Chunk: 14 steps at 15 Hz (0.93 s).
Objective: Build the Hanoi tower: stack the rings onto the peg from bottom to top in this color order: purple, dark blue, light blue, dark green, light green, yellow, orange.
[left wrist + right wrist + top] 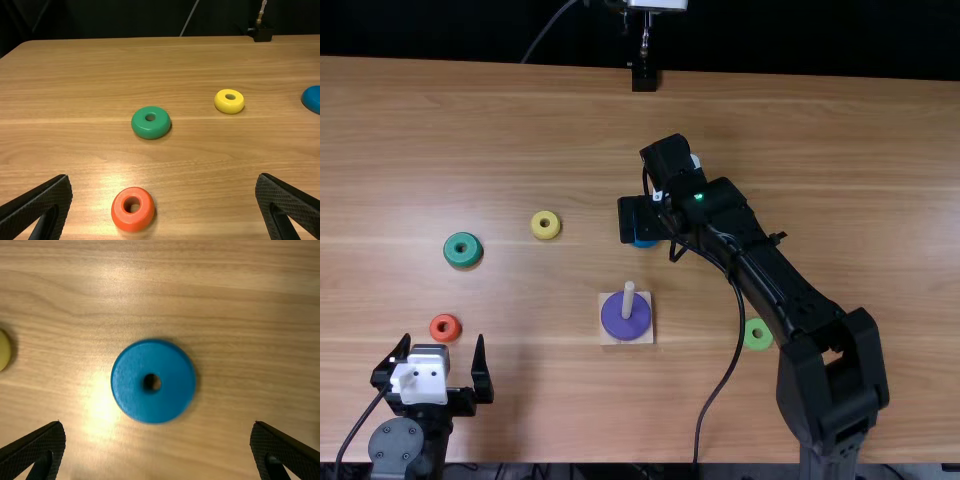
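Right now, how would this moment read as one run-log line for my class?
peg: holds purple ring | right claw: open, above blue ring | left claw: open, near orange ring | likely next: grasp blue

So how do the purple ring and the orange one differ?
The purple ring is larger; the orange ring is smaller. The purple ring sits around the peg, which runs through its hole, whereas the orange ring lies on the table, nothing through it. Both lie flat.

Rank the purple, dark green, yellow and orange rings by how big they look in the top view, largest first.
1. Purple ring
2. Dark green ring
3. Orange ring and yellow ring: too alike to rank
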### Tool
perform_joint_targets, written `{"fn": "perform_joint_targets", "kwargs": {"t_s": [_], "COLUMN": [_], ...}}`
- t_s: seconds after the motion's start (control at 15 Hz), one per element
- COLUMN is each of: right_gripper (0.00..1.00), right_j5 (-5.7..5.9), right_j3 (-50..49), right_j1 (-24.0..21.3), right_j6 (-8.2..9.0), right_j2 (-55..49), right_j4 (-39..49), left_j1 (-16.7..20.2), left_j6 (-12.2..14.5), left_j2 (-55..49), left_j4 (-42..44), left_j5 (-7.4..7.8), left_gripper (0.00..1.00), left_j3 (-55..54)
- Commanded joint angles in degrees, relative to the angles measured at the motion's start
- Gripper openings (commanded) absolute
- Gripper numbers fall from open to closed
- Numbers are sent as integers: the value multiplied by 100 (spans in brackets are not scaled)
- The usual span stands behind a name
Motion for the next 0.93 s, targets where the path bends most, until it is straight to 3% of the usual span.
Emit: {"fn": "perform_joint_targets", "kwargs": {"t_s": [0.0, 0.87], "right_gripper": [100, 100], "right_j5": [31, 41], "right_j3": [246, 668], "right_j1": [-5, 57], "right_j6": [48, 48], "right_j2": [210, 1053], "right_j4": [-40, 55], "left_j1": [35, 35], "left_j6": [4, 4], "left_j2": [-67, -67], "left_j4": [-455, -445], "left_j5": [-52, -52], "left_gripper": [100, 100], "left_j3": [-600, -600]}}
